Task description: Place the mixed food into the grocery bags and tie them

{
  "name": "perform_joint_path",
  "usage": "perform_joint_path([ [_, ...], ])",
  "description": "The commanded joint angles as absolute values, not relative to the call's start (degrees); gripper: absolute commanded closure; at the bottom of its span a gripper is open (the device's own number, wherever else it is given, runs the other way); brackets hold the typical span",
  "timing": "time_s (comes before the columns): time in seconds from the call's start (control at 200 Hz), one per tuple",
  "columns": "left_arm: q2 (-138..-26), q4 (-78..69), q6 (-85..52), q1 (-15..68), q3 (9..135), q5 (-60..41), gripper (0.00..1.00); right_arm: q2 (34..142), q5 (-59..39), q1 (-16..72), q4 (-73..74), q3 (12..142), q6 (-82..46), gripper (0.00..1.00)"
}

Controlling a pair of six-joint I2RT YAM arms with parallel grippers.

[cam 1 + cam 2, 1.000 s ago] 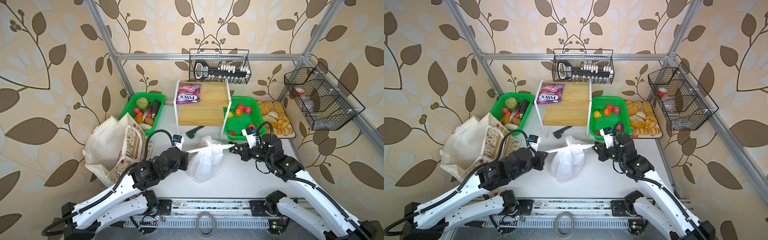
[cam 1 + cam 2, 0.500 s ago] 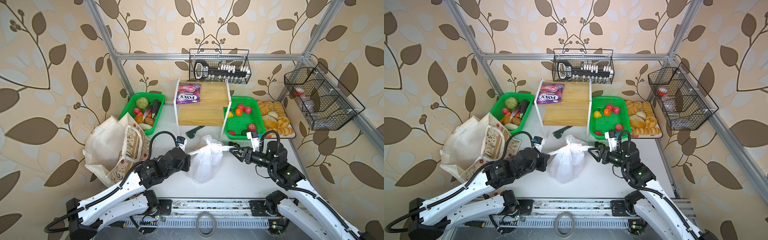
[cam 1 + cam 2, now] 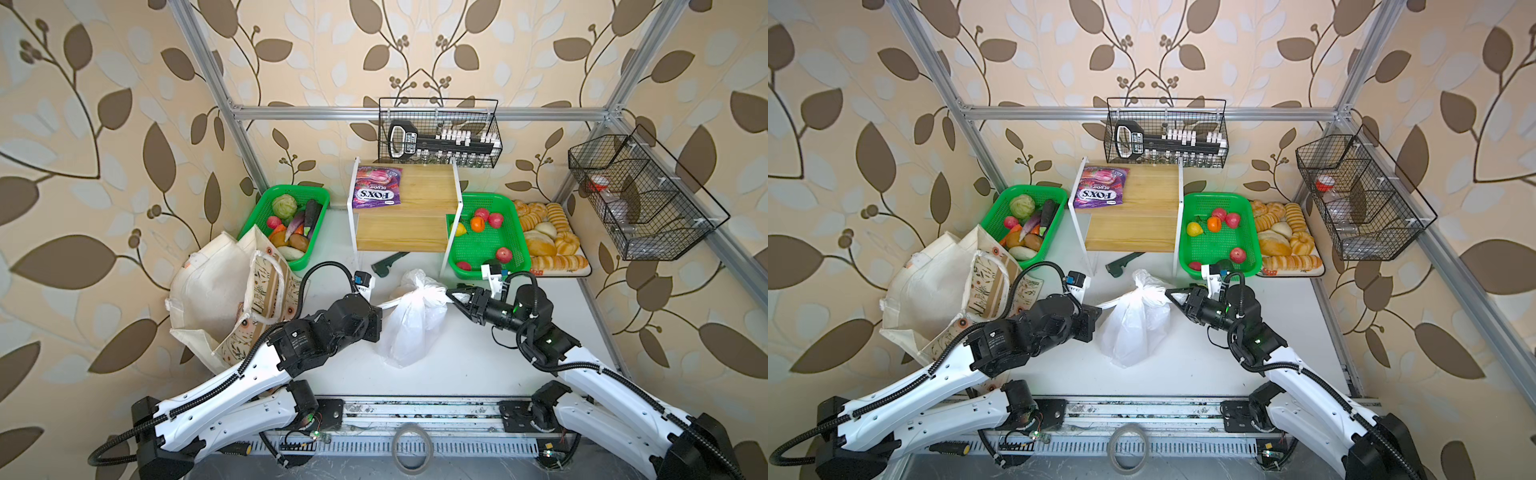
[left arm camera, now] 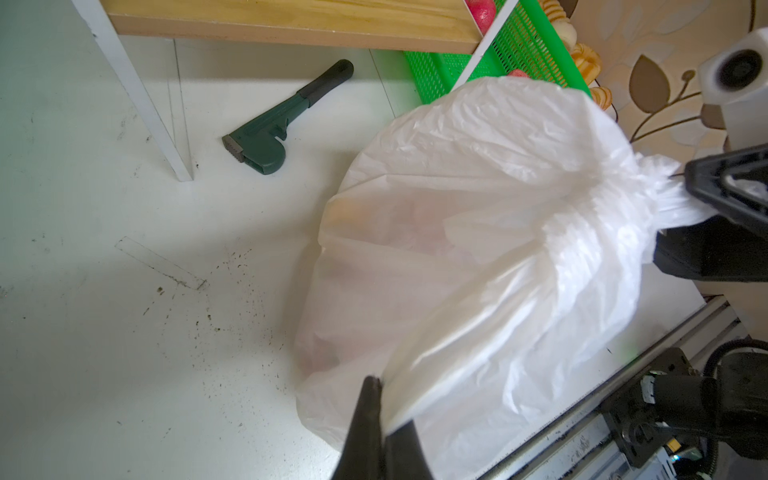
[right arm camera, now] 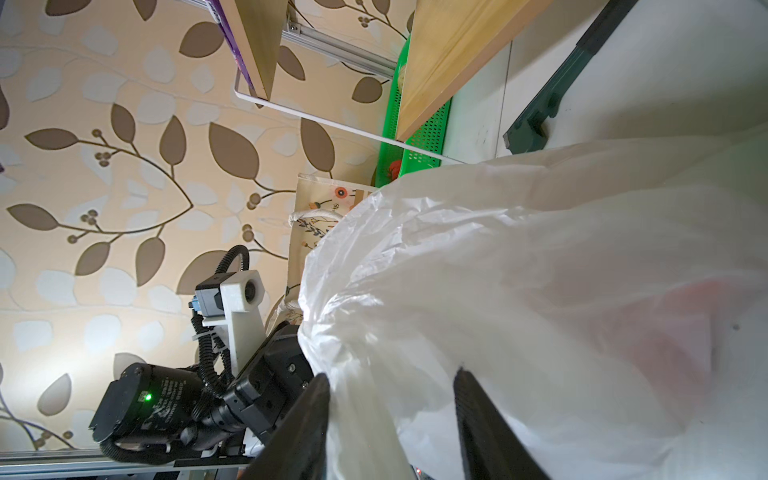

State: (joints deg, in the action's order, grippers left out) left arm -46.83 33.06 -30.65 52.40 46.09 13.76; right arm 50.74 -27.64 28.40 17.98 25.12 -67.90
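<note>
The white plastic grocery bag stands mid-table, its top gathered. Faint orange and pink shapes show through it. My left gripper is shut on one stretched handle strand. My right gripper is open, its jaws either side of the other twisted handle by the bag's neck. The canvas tote slumps at the left. A purple Fox's packet lies on the wooden shelf. An orange and a yellow lemon sit in the right green basket.
A green toy wrench lies under the wooden shelf. A green basket of vegetables stands back left, a bread tray back right. Wire baskets hang on the back wall and right frame.
The right gripper let go of the taut handle, moved left to the bag's neck, and its jaws have opened around the strand. The left gripper stayed shut and shifted slightly toward the bag.
</note>
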Motion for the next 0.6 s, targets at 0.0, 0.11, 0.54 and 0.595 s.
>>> perform_joint_path([
  [0.0, -46.31, 32.00, -30.67, 51.86, 48.46, 14.46, 1.00, 50.87, -27.24, 28.74, 20.18, 26.82, -70.51, 0.65],
  [0.11, -46.23, 32.04, -30.67, 51.86, 48.43, 14.84, 1.00, 48.99, -24.55, 28.70, 17.36, 26.41, -68.45, 0.80],
  [0.54, -46.14, 37.93, -32.78, 51.86, 48.82, 22.43, 1.00, 41.94, -15.13, 28.68, 2.44, 32.23, -52.10, 1.00],
  [0.595, -46.12, 40.16, -33.44, 51.86, 48.46, 24.27, 1.00, 41.75, -12.42, 28.31, -1.30, 33.12, -50.40, 1.00],
])
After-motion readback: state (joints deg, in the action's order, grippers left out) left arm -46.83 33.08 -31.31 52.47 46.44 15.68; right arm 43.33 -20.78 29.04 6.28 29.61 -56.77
